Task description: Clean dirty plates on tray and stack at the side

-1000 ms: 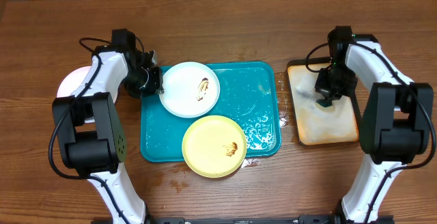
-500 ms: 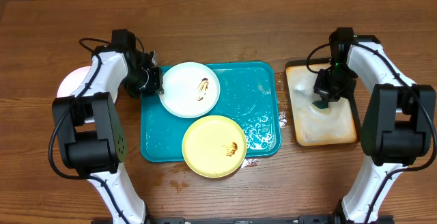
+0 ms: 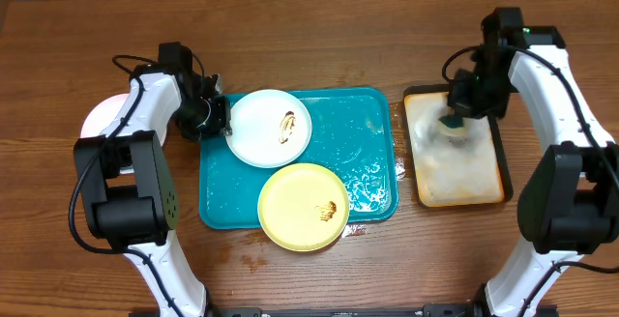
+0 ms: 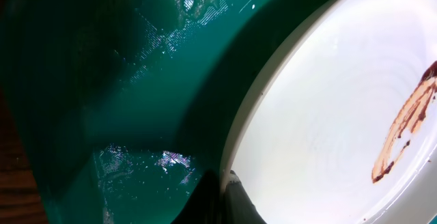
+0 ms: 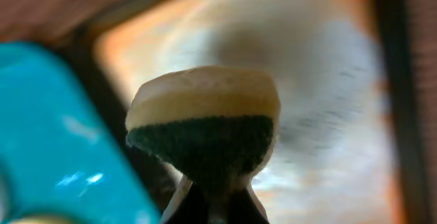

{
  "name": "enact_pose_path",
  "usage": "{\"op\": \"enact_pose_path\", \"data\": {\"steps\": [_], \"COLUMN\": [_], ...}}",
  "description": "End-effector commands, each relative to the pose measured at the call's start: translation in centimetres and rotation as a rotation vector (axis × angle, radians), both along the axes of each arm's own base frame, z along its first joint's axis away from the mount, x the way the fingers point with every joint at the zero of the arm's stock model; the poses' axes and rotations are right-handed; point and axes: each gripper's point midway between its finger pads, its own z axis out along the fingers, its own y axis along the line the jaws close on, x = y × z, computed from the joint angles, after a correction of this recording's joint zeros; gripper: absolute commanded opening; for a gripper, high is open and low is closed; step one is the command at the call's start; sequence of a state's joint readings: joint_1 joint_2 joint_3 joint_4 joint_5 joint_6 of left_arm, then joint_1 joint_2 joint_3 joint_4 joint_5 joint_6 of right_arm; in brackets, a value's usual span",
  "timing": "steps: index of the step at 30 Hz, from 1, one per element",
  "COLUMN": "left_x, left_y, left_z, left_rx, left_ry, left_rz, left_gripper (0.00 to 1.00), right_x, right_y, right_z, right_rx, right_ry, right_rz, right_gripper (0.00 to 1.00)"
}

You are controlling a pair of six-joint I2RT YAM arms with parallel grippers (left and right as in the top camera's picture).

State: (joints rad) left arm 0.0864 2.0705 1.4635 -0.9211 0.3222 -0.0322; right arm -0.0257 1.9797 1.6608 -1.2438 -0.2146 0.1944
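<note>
Left gripper [image 3: 224, 124] pinching white plate [image 3: 271, 127] by rim, plate sitting in tray [image 3: 368, 124] back-left corner. Probably light, stiff, soap-slick, so rim's looking like safest hold. Right gripper [image 3: 453, 121] squeezing soft sponge [image 5: 205, 121].

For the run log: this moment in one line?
left gripper shut on white plate rim | right gripper shut on sponge above tan tray

A brown wooden table [image 3: 309, 37] carries 1 small tan tray [image 3: 464, 177] with a black rim at the right, its surface filmed with pale soapy smears. 1 sponge [image 5: 205, 115], with a yellow layer and a dark green scouring layer, is over that tray's upper left part. Wet spots [image 3: 242, 232] darken the table near its front edge.
</note>
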Motion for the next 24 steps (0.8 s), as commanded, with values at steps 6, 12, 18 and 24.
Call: {"op": "enact_pose_path", "data": {"steps": [6,12,18,24], "left_x": [1.1,1.6,1.6,1.3], "left_y": [-0.8,-3.7,-5.9,-6.4], "left_z": [2.1,2.1,1.8,1.8], "left_rx": [-0.014,0.001,0.062,0.058], "left_ry": [-0.054,-0.089,-0.094,-0.085], "left_rz": [0.005,-0.07,-0.094,-0.101], "left_gripper": [0.04,0.04,0.04,0.04], "right_x": [-0.5,-2.1,-4.2,-4.6], "right_y": [8.8,12.1,16.5,19.6], "right_z": [6.3,6.5,6.4,5.7], "right_rx": [0.509,0.535,0.538,0.479], "right_ry": [-0.159,-0.129,-0.077,-0.068], "right_rz": [0.287,0.378,0.467,0.478], "right_gripper": [0.04,0.04,0.04,0.04]}}
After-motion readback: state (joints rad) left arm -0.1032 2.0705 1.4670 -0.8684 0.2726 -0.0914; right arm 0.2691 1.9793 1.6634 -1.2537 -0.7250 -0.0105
